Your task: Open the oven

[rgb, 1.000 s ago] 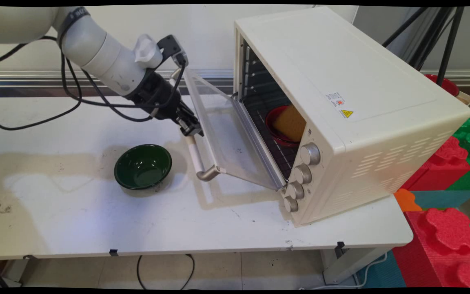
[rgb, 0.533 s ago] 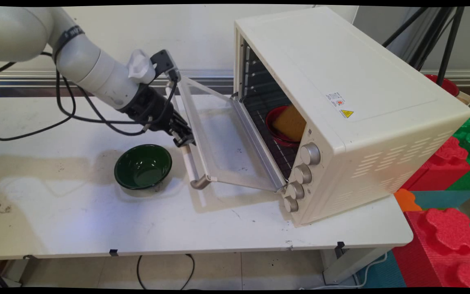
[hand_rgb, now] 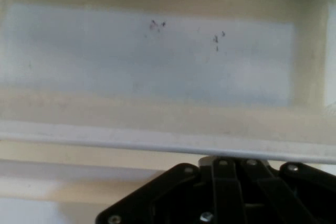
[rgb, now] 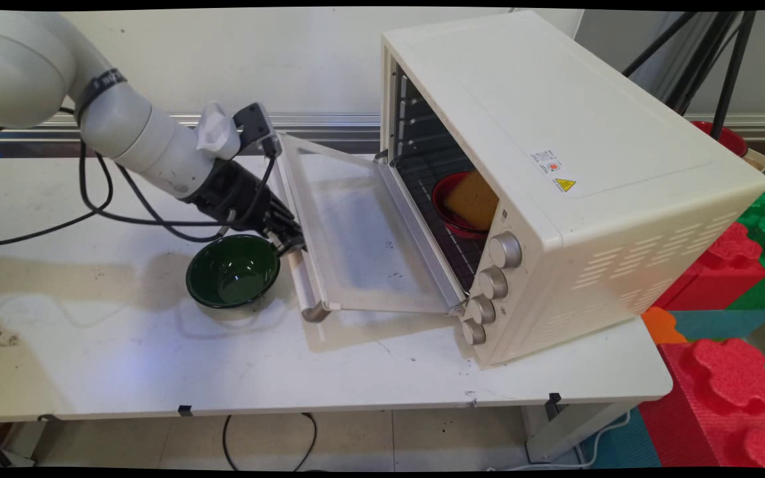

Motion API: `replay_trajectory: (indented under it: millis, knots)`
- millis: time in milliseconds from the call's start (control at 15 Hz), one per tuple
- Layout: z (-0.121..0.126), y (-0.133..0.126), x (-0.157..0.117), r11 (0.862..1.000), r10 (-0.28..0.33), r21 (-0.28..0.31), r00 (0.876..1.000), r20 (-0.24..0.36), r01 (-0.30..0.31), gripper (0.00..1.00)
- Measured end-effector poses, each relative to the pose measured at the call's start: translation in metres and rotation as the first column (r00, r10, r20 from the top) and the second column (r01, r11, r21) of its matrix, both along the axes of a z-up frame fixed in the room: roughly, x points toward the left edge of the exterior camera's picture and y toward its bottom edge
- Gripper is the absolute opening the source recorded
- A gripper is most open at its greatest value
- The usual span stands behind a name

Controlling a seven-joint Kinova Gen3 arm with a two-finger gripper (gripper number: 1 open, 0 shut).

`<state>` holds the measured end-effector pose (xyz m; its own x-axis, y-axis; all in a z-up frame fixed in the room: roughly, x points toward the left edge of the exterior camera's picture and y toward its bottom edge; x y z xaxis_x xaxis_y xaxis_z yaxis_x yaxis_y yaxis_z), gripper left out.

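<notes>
Black two-finger gripper (rgb: 287,242) sits on the cream bar handle (rgb: 302,282) of the oven's glass door (rgb: 356,239), shut and pushing the door down. In the hand view the black linkage (hand_rgb: 231,192) is folded in tight under the handle bar (hand_rgb: 157,140), which fits a closed gripper pressing on the handle, though the fingertips themselves are hidden.

Door hangs near-flat, hinged along the oven's bottom front edge; it sits a little above level, so the push on the handle looks like what sets its angle. Arm comes in from 10 o'clock, wrist tilted down toward the handle.

Containers:
- Cream-white boxy toaster oven (rgb: 555,166), at 3 o'clock of the gripper, cavity open. Inside on the wire rack: a red round bowl (rgb: 447,211) with a tan-orange square sponge-like block (rgb: 472,199) leaning in it.
- Dark green glossy round bowl (rgb: 233,271) on the white table (rgb: 123,358), at 8 o'clock of the gripper, just beside the handle, looks apart from it. Looks empty.

Red and green foam blocks (rgb: 728,372) stacked off the table at 4 o'clock.
</notes>
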<state>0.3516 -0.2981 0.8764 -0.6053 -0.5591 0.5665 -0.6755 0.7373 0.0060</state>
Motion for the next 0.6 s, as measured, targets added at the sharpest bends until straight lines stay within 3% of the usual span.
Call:
replay_trajectory:
  millis: [600]
  knots:
    - [-0.016,0.014,0.012,1.000,-0.007,-0.026,1.000,0.021,0.008,0.00]
